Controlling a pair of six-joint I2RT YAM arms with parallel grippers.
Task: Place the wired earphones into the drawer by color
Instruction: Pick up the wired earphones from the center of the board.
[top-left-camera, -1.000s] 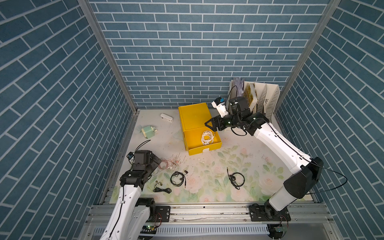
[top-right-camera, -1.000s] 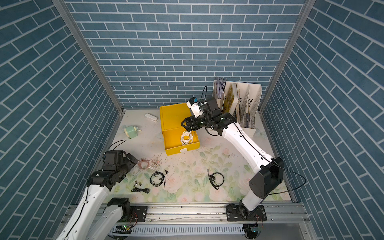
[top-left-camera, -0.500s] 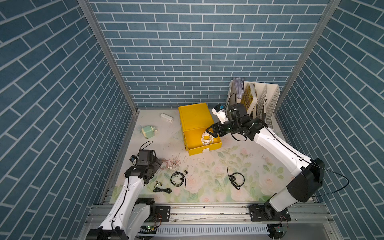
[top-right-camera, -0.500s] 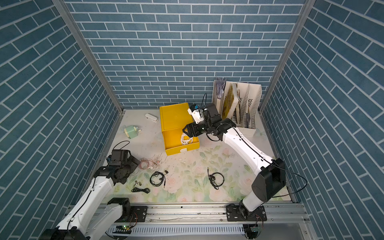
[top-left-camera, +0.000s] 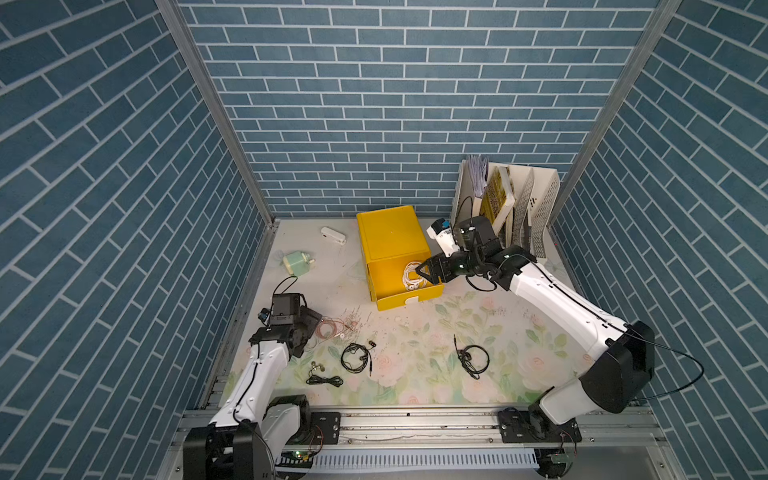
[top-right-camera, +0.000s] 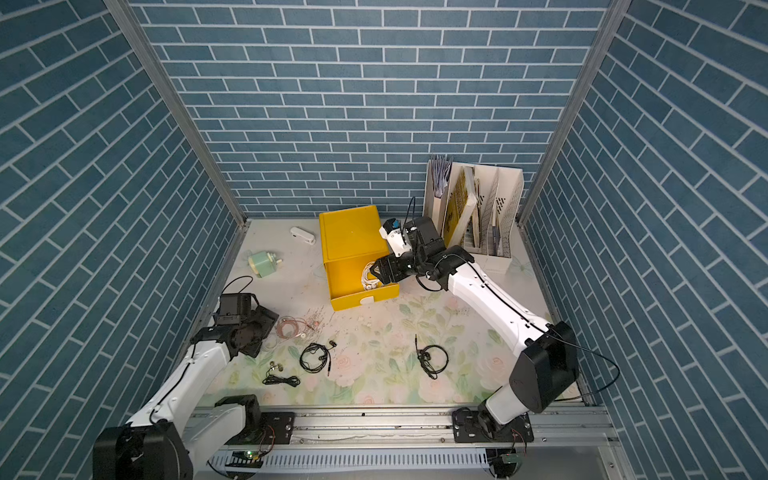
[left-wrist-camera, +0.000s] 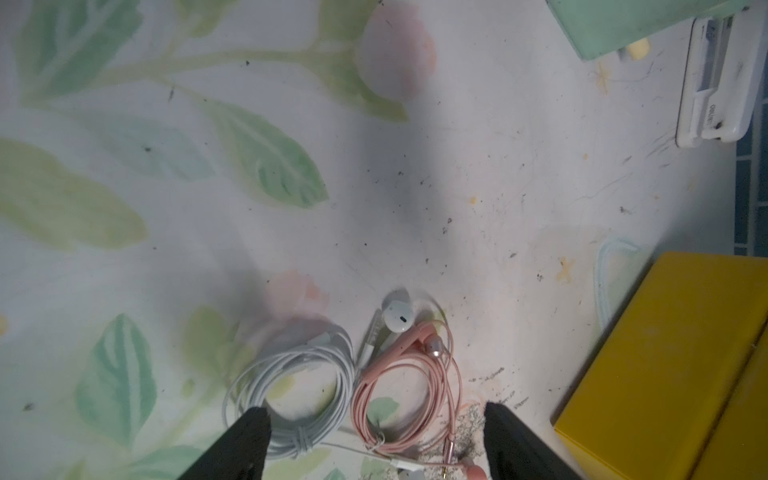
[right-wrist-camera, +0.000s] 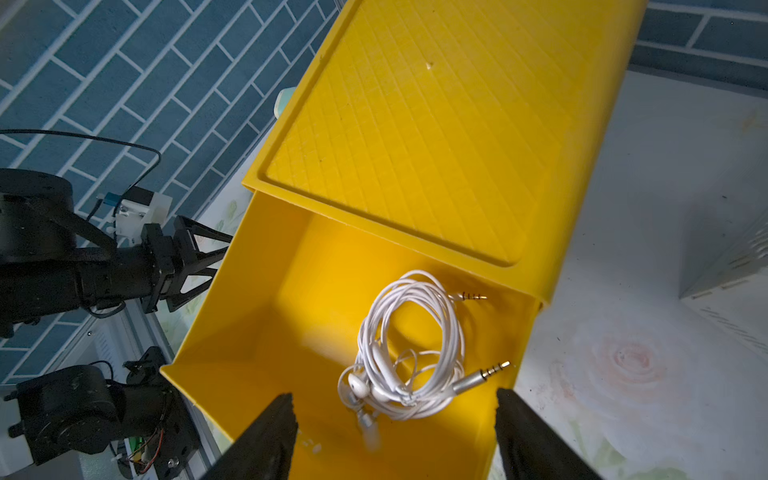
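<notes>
While white earphones (right-wrist-camera: 374, 349) lie coiled in drawer (right-wrist-camera: 232, 324), plugs (right-wrist-camera: 490, 370) pointing crosswise, left gripper (left-wrist-camera: 374, 409) spread, right gripper (right-wrist-camera: 395, 395) spread.

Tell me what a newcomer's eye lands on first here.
First comes the bright yellow cabinet at the back of the mat. Its drawer is pulled out, with white earphones coiled inside under the open right pincer. Next is the open left pincer over a white coil and a pink coil lying side by side, with three black coils nearer the front.

both top views share the whole table (top-left-camera: 415, 332) from above — wrist views close.
</notes>
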